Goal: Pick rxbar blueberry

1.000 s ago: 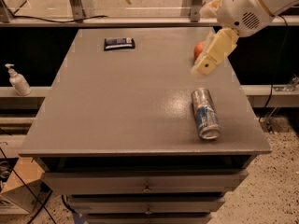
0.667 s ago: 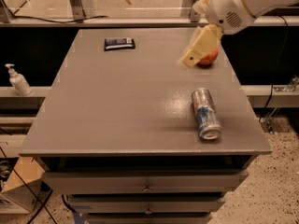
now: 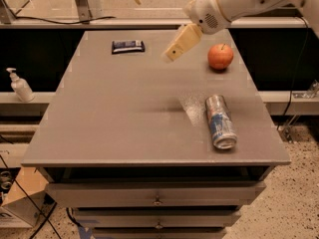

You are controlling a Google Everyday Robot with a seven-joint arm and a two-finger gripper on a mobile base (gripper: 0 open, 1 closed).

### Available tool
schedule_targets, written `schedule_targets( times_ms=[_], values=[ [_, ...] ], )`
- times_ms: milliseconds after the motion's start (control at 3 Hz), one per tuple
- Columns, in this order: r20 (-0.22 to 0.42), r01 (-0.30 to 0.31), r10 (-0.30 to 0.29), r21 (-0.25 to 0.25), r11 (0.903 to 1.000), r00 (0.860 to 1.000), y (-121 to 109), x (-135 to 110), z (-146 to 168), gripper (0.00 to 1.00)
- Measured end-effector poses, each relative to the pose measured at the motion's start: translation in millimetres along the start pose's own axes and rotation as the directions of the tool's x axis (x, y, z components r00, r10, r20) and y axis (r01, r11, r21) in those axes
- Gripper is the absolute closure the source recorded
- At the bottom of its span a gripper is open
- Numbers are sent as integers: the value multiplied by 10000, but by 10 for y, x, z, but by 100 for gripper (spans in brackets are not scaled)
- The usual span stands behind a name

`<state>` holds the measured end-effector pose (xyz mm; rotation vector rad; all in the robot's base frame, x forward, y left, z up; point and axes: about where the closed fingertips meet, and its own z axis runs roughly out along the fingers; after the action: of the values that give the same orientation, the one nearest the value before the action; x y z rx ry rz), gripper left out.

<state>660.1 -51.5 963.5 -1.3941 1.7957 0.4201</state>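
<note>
The gripper [image 3: 169, 57] hangs in the air over the far half of the table [image 3: 114, 118], its tan tip angled down and to the left, seen side-on as one pale wedge, so whether it is parted or closed I cannot tell from where I stand. It touches nothing; the tip sits between two things on the far part of the tabletop, with the rxbar blueberry [image 3: 128, 46] to its left and a red apple [image 3: 220, 57] to its right. The bar lies flat near the far edge, left of centre, a small dark wrapper with pale lettering, its long side running across the table, and it is clearly apart from the gripper. The apple stands upright near the far right corner, stem up. Behind the tip, the white wrist and arm [image 3: 234, 4] climb away to the upper right and out of view. Nearer to me, on the right side of the table, a silver-blue drink can [image 3: 221, 121] lies on its side, one end facing the front edge, well apart from both the apple and the bar. Below the grey top, the front of the table shows drawers [image 3: 157, 194] with small knobs. Off to the left, on a lower ledge, stands a white pump bottle [image 3: 20, 86], and a cardboard box [image 3: 21, 203] sits on the floor below it.
</note>
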Motion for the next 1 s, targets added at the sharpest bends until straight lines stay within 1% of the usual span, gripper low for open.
schedule_targets(
  times_ms=[333,667,1000],
  values=[
    [146,-68,76,-482,9988,9999,-185,-79,525,0],
    [324,104,-75,-918,9957,9994,-298,-222,1007,0],
    [417,156,-117,-938,9955,9991,-325,-274,1071,0]
  ],
)
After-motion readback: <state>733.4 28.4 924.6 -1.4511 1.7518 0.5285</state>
